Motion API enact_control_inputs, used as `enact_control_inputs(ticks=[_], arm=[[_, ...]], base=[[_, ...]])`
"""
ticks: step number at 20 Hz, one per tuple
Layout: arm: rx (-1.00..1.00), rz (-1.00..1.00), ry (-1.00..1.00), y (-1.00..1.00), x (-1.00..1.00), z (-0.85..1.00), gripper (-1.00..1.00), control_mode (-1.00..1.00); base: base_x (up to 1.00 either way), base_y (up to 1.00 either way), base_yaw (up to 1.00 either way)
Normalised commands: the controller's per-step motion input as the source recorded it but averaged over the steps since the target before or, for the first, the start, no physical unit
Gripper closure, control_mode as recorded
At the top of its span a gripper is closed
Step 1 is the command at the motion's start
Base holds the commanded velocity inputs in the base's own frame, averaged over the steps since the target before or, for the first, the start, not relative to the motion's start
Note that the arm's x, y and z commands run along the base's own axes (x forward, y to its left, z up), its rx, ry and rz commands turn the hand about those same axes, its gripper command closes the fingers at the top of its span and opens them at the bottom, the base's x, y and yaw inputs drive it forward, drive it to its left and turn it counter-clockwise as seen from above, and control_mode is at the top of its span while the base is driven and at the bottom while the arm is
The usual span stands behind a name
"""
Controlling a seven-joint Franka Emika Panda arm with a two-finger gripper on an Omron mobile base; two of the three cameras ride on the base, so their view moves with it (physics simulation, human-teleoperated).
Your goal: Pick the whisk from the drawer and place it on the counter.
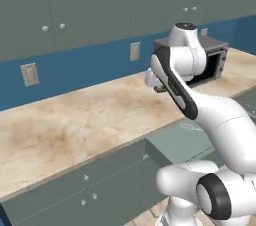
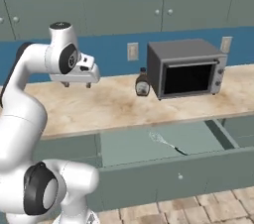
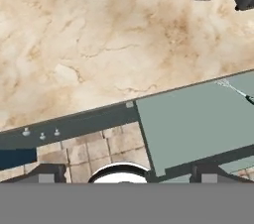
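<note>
Hovering above the long beige-tan marbled counter point(image 2: 114, 104), the white arm's two-finger gripper point(image 2: 77, 84) hangs with its short dark fingers pointing down and apart from each other, nothing between them, so the pincer reads as wide. It sits well to the left of the dark grey microwave oven point(image 2: 186, 68) in the right base view, and clear of the stone surface below it.

The wide, shallow grey-green drawer point(image 2: 144, 168) stands pulled out under the counter edge, in front of the oven and a little to its left. Inside it lies the small thin whisk point(image 2: 166, 141), its pale silvery wire loops toward the counter and its slim dark handle slanting out toward the drawer's flat front panel. It rests on the drawer floor, roughly below the oven's left corner, well apart from the gripper. In the hand view the whisk point(image 3: 237, 90) shows at the right edge on the drawer floor point(image 3: 198, 124), near the counter edge point(image 3: 99, 44).

A brown syrup bottle point(image 2: 142, 83) stands upright on the counter just beside the oven's left side. Behind the oven runs a blue wall strip with pale outlets point(image 2: 132, 51), and grey-green cabinet doors point(image 2: 124, 0) with small round knobs hang above it. From the left base view the counter point(image 1: 65, 125) stretches left of the oven point(image 1: 216, 60), with the arm crossing in front
</note>
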Motion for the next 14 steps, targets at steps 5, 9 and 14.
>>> enact_control_inputs(ticks=[5, 9, 14], arm=[[0.00, 0.00, 0.00, 0.00, 0.00, 0.00, -1.00, 1.00], [0.00, 0.00, 0.00, 0.00, 0.00, 0.00, -1.00, 1.00], [0.00, -0.12, 0.00, 0.04, -0.03, -0.06, -1.00, -1.00]], base=[[-0.24, 0.44, -0.61], [-0.27, 0.20, -0.64], [-0.19, 0.15, -0.51]])
